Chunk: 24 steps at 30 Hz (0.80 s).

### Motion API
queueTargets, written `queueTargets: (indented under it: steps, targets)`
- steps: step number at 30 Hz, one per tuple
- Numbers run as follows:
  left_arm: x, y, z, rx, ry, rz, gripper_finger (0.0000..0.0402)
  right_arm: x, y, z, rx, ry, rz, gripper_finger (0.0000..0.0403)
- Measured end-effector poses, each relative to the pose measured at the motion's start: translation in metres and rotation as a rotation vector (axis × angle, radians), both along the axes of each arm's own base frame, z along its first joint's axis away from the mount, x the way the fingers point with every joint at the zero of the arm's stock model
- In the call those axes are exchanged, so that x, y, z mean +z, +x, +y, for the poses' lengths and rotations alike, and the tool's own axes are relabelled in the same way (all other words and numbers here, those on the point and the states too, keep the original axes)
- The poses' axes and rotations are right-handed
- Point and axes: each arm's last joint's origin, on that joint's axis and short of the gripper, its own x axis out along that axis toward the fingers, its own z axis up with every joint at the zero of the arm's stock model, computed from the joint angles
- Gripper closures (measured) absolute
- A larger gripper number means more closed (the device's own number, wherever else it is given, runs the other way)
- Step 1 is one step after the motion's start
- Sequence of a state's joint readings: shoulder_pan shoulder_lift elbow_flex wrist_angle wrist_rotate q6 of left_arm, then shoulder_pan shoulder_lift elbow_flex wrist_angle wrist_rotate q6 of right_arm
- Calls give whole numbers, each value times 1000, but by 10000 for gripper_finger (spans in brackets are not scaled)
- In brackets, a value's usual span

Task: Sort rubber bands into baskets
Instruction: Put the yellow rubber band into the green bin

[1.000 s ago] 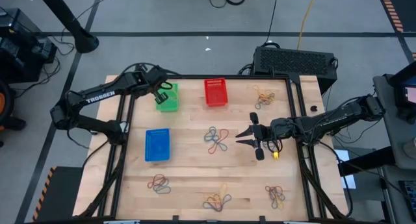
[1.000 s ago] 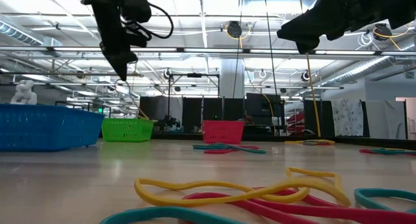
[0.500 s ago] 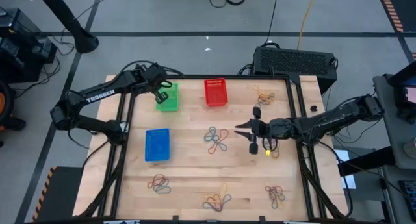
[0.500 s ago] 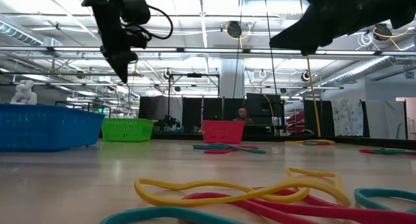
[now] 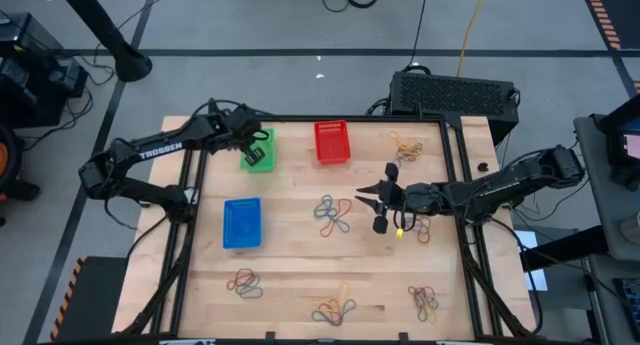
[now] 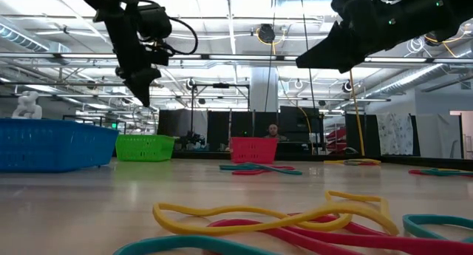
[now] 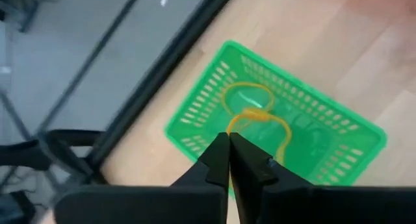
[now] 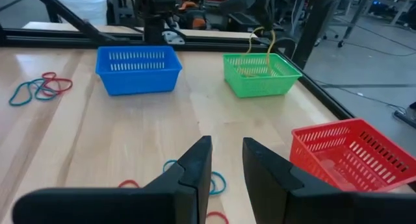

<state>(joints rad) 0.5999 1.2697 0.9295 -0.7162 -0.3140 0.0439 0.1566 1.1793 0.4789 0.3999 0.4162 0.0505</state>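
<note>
My left gripper point(image 5: 250, 148) hangs over the green basket point(image 5: 263, 161), shut on a yellow-orange rubber band point(image 7: 252, 106) that drops into it. In the right wrist view the band point(image 8: 259, 52) hangs down into the green basket point(image 8: 260, 74). The red basket point(image 5: 332, 142) stands at the far middle and the blue basket point(image 5: 241, 223) nearer on the left. My right gripper point(image 5: 370, 207) is open in the air, right of a pile of rubber bands point(image 5: 333, 213), with nothing between its fingers point(image 8: 195, 165). My left gripper pinches the band's upper end point(image 7: 242, 116) between its two fingertips, which slant down from above. The band hangs slack below the fingers, and its lower loop point(image 7: 247, 93) reaches inside the green basket.
More piles of rubber bands lie at the far right point(image 5: 405, 145), under my right arm point(image 5: 415, 228) and along the near edge point(image 5: 244, 281), point(image 5: 335, 310), point(image 5: 424, 301). Black frame rails run along the table's left and right sides.
My left gripper has sunk toward the green basket with the band. My right gripper has gone a little toward the table's left edge and the central pile, turning its wrist and tipping its fingers lower.
</note>
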Motion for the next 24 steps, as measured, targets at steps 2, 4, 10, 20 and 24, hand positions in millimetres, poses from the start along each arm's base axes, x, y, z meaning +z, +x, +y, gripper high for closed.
queueTargets:
  steps: [2, 4, 10, 20, 24]
  targets:
    - [-1, 0, 0, 5, -6, -8, 368, 0, 0, 0, 2, 0, -1, 323]
    - [-1, 0, 0, 4, -4, -10, 351, 0, 0, 0, 3, 0, 0, 323]
    - [-1, 0, 0, 7, -2, -6, 309, 0, 0, 0, 4, -3, 1, 323]
    - [19, 16, -11, -106, -52, -127, 299, 0, 0, 0, 4, -4, 1, 323]
    - [25, 32, -28, -185, -35, -197, 299, 0, 0, 0, 4, -4, 1, 323]
